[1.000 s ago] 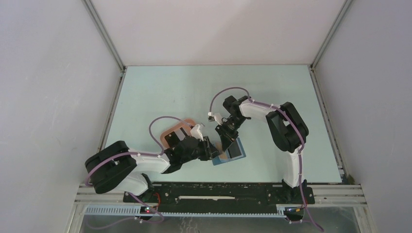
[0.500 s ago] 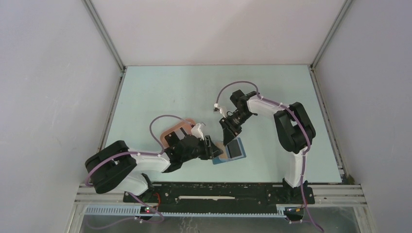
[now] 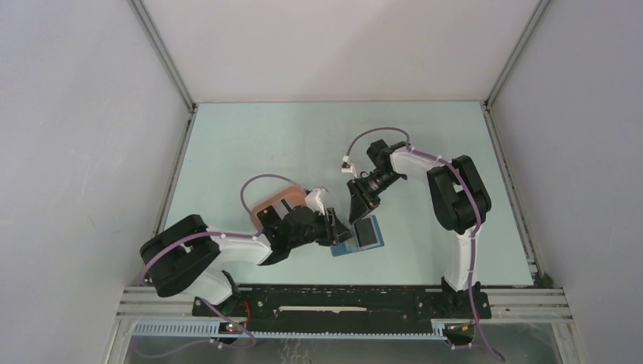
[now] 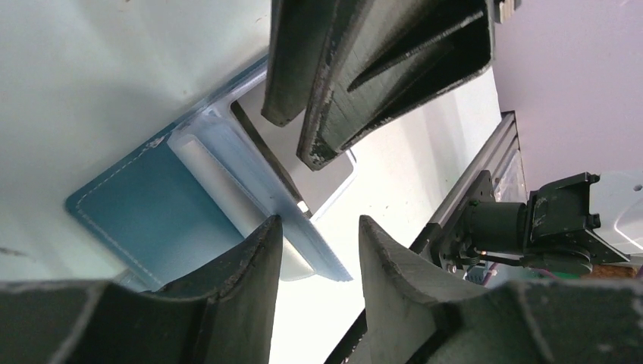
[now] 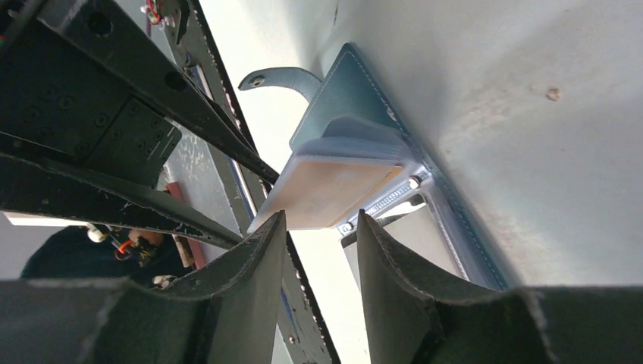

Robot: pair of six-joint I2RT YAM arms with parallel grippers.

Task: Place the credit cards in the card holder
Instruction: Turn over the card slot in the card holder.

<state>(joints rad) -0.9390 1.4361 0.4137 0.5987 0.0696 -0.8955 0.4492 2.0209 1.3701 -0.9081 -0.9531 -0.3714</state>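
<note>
The blue card holder (image 3: pixel 362 240) lies open on the table near the front; it also shows in the left wrist view (image 4: pixel 148 216) and the right wrist view (image 5: pixel 345 95), small tab (image 5: pixel 277 77) curling off its edge. A tan-orange credit card (image 5: pixel 330 191) sits in its clear sleeve. The black card cannot be told apart from the dark inner pocket (image 3: pixel 366 230). My left gripper (image 3: pixel 339 230) is open and empty at the holder's left edge (image 4: pixel 315 227). My right gripper (image 3: pixel 356 208) is open and empty just above the holder's far edge (image 5: pixel 318 221).
The pink oval tray (image 3: pixel 271 203) lies left of the holder, partly under my left arm. The two grippers' fingers are very close together over the holder. The table's front rail (image 3: pixel 341 292) runs just below.
My right gripper has let go of the tan-orange card and drawn back up from the holder. My left gripper has edged right, over the holder's left edge.
</note>
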